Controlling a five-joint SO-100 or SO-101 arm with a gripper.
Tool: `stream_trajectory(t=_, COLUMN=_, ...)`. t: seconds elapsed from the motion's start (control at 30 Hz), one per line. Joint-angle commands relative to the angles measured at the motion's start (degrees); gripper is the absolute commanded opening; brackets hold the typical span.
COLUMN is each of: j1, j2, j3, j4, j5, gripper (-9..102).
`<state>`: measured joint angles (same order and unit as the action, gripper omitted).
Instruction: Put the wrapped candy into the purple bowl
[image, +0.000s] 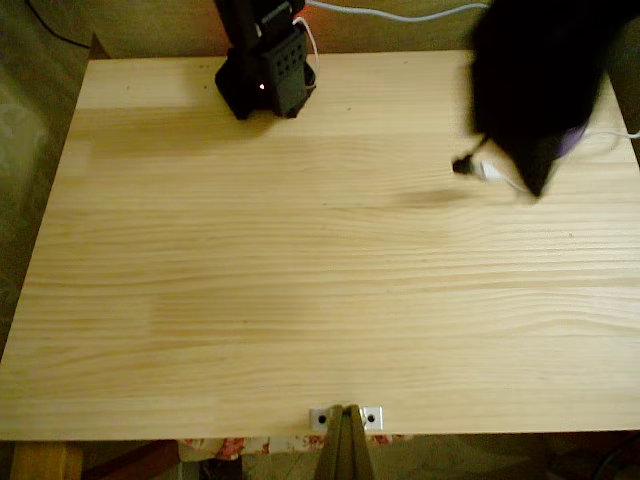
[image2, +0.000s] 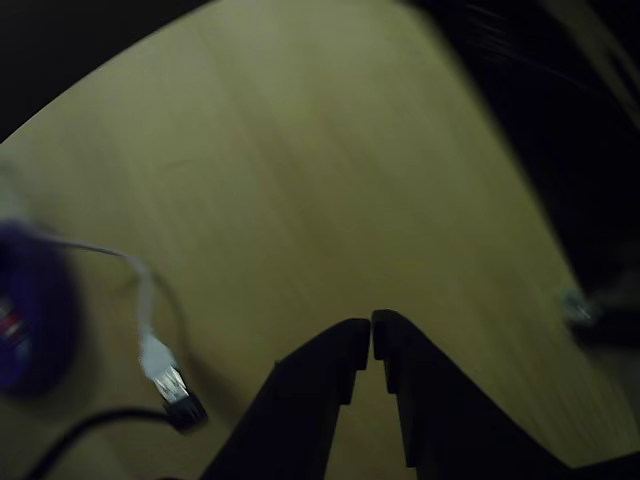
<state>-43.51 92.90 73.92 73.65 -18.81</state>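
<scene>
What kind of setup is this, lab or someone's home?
Probably a home hobby bench, not a lab: a bare pine tabletop resting on a wooden trestle, a loose white USB cable trailing by the purple bowl, and the arm base at the back edge.

A deep-purple bowl (image2: 30, 310) sits at the far left edge of the other view, blurred, its rounded wall rising from the pale wooden tabletop. Something small, red and white, shows inside or against it, too blurred to identify. In the fixed view only a sliver of the purple bowl (image: 572, 141) peeks out near the table's right edge, most of it hidden behind a dark blurred shape. The wrapped candy cannot be made out with certainty.
</scene>
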Motion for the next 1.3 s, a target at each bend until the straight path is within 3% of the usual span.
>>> stream_trajectory(t=0.0, j1=13.80, j2=17.31, j3=13.89, j4=-9.32, j5=2.29, gripper=-3)
stream_trajectory(t=0.13, j1=28.30, j2=30.67, j3=32.87, j4=-19.95, j5=7.21, gripper=-3)
stream_trajectory(t=0.4, j1=48.60, j2=49.75, j3=59.68, j4=-28.39, j5=18.11, gripper=-3)
stream_trajectory(t=0.67, j1=48.60, j2=67.41, j3=79.54, j4=-25.05, j5=25.40, gripper=-3)
stream_trajectory(t=0.93, j1=48.16, j2=87.89, j3=96.50, j4=-23.47, j5=24.52, gripper=-3)
stream_trajectory(t=1.27, j1=52.38, j2=87.89, j3=98.88, j4=-23.99, j5=26.10, gripper=-2)
